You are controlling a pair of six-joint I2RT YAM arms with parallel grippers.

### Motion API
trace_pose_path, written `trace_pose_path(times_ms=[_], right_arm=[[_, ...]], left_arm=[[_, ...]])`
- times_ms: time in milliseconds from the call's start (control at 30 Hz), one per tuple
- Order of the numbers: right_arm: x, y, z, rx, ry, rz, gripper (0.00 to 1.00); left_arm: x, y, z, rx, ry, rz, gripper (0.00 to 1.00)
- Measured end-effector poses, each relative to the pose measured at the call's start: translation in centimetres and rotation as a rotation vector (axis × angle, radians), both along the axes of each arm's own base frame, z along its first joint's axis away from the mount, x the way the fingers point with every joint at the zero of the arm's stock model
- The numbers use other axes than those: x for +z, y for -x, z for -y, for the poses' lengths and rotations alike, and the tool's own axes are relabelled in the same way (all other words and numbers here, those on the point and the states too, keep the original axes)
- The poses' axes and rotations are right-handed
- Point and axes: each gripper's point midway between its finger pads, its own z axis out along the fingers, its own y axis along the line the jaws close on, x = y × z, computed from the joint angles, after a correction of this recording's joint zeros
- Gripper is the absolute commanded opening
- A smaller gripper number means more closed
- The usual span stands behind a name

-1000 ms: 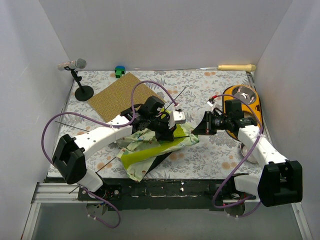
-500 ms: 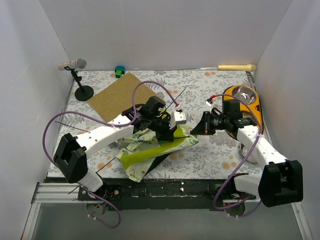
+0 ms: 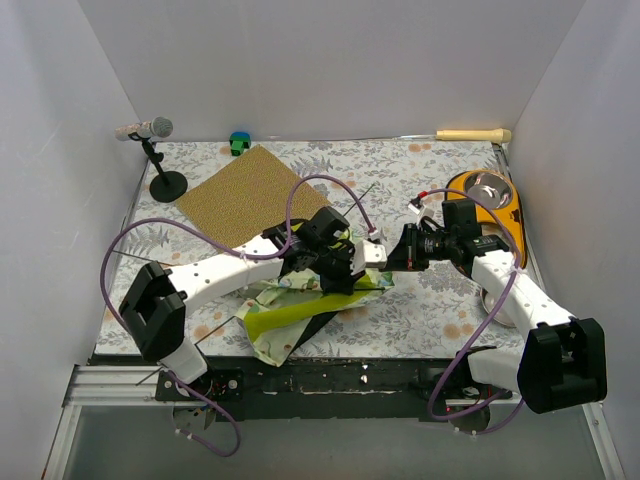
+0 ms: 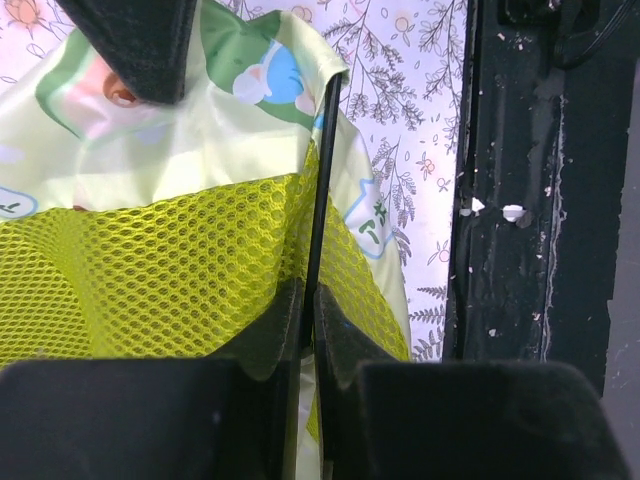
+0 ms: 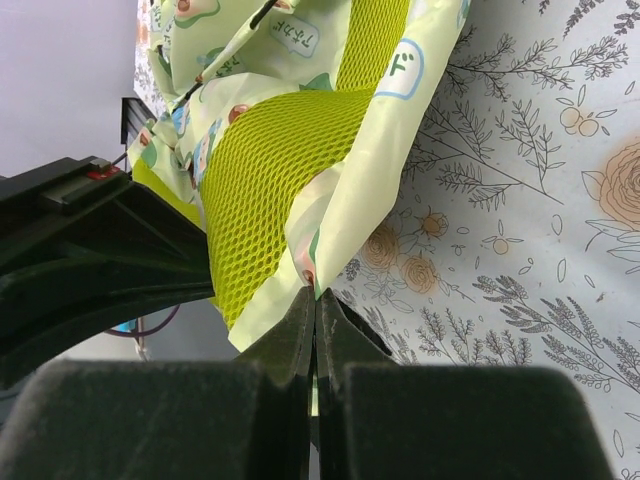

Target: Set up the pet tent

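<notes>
- Tent [image 3: 285, 318] lies collapsed on the floral table [image 3: 440, 300], a crumpled heap just under and on the near side of both sets of jaws, with cream printed fabric, lime mesh and a black underside showing.
- Left gripper [image 3: 345, 272] is over the heap's far right part. In its wrist view the left gripper [image 4: 310, 300] is clenched on a thin black pole [image 4: 322, 180].
- The pole runs straight out from the jaws along a fold of the tent [image 4: 150, 250], mesh to one side and printed fabric beyond.
- Right gripper [image 3: 393, 256] meets the heap's right end, tip close to the left gripper. In its wrist view the right gripper [image 5: 315, 295] is pinched shut on the cream edge of the tent [image 5: 290, 150].
- Brown mat [image 3: 245, 190] lies beyond the left jaws, well apart.
- Orange bowl [image 3: 487, 188] sits behind the right jaws, near the wrist.
</notes>
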Motion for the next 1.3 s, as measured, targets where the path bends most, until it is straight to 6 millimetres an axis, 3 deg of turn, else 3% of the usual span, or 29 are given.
trace_pose_path(times_ms=[467, 767, 933, 1067, 1300], right_arm=[[-1.4, -0.3, 0.8, -0.054, 0.072, -0.02, 0.01], [-4.0, 0.0, 1.5, -0.111, 0.129, -0.105, 0.01], [-6.2, 0.9, 2.0, -0.128, 0.182, -0.171, 0.01], [-6.6, 0.8, 2.3, -0.142, 0.211, -0.17, 0.01], [-6.9, 0.7, 2.4, -0.161, 0.229, -0.177, 0.01]], left_arm=[[-1.7, -1.9, 0.5, 0.085, -0.078, 0.018, 0.0], [-3.1, -0.6, 1.2, 0.06, -0.117, 0.004, 0.0], [-5.2, -0.3, 2.8, 0.055, -0.159, -0.032, 0.0], [-6.3, -0.7, 3.7, 0.065, -0.177, -0.049, 0.0], [-5.9, -0.5, 4.6, 0.063, -0.159, -0.049, 0.0]])
